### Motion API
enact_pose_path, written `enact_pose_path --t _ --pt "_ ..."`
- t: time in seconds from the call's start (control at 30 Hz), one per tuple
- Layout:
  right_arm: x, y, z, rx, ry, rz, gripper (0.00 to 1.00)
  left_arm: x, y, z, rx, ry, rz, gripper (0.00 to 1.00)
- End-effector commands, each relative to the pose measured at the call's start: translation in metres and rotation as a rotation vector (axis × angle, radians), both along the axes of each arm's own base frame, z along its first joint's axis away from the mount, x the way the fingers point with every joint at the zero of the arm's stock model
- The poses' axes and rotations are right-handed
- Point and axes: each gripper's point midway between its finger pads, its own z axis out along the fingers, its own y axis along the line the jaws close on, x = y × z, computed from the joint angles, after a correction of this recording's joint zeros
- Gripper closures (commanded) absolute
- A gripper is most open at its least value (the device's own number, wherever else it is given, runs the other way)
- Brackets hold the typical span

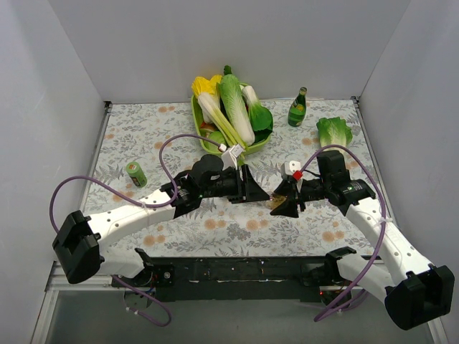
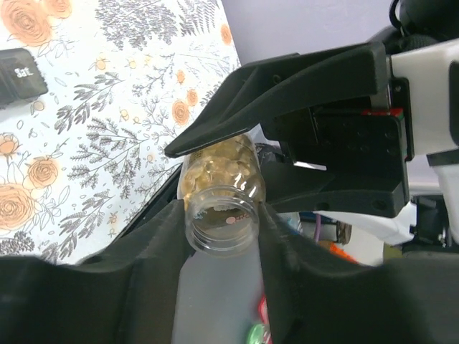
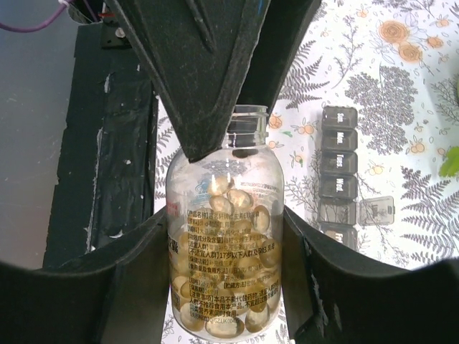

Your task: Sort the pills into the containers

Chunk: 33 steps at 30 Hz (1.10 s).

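Observation:
A clear, uncapped pill bottle point(image 3: 226, 272) full of yellowish capsules is held above the table between both grippers. My right gripper point(image 3: 224, 218) is shut on the bottle's body. My left gripper point(image 2: 222, 215) has its fingers against both sides of the threaded neck point(image 2: 221, 228), with the open mouth facing its camera. In the top view the two grippers meet at table centre, the left point(image 1: 262, 193) and the right point(image 1: 282, 206). The containers point(image 3: 338, 172), a strip of dark grey day-labelled compartments, lie on the cloth beyond the bottle. One end compartment point(image 2: 21, 72) shows in the left wrist view.
A green tray point(image 1: 199, 132) of vegetables stands at the back centre. A green bottle point(image 1: 297, 109) and a lettuce point(image 1: 334, 131) are at the back right. A small green can point(image 1: 136, 173) lies at the left. White walls close three sides.

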Motion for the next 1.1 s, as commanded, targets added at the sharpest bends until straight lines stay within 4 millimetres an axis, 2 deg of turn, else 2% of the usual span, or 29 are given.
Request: enact_pose_path --t 0.0,0.17,0.2,0.37,0.5,0.7,0.83,0.97,1.07 --pt "-0.001 0.002 0.002 0.019 -0.004 0.012 0.99 0.0 -0.001 0.009 0.016 -0.01 0.008 0.76" --pt "0.001 0.002 0.003 0.018 -0.006 0.002 0.96 -0.005 0.0 0.011 0.006 0.035 0.013 0.99" --pt "0.001 0.002 0.003 0.018 -0.005 0.0 0.91 -0.005 0.001 0.013 -0.003 0.042 0.02 1.0" --pt "0.0 0.003 0.009 0.039 -0.007 0.003 0.7 -0.008 0.003 0.028 -0.082 0.093 0.052 1.0" --pt "0.002 0.004 0.013 0.05 0.003 -0.002 0.5 -0.009 0.005 0.029 -0.096 0.115 0.061 1.0" --pt "0.001 0.004 0.02 0.071 0.012 -0.001 0.34 -0.007 0.007 0.023 -0.088 0.128 0.085 1.0" --pt "0.001 0.004 0.021 0.074 0.02 -0.003 0.29 -0.006 0.008 0.022 -0.085 0.13 0.093 1.0" --pt "0.002 0.004 0.022 0.071 0.02 -0.008 0.28 -0.005 0.008 0.022 -0.084 0.122 0.097 1.0" --pt "0.003 0.004 0.021 0.068 0.024 -0.012 0.41 -0.004 0.009 0.023 -0.086 0.12 0.105 1.0"
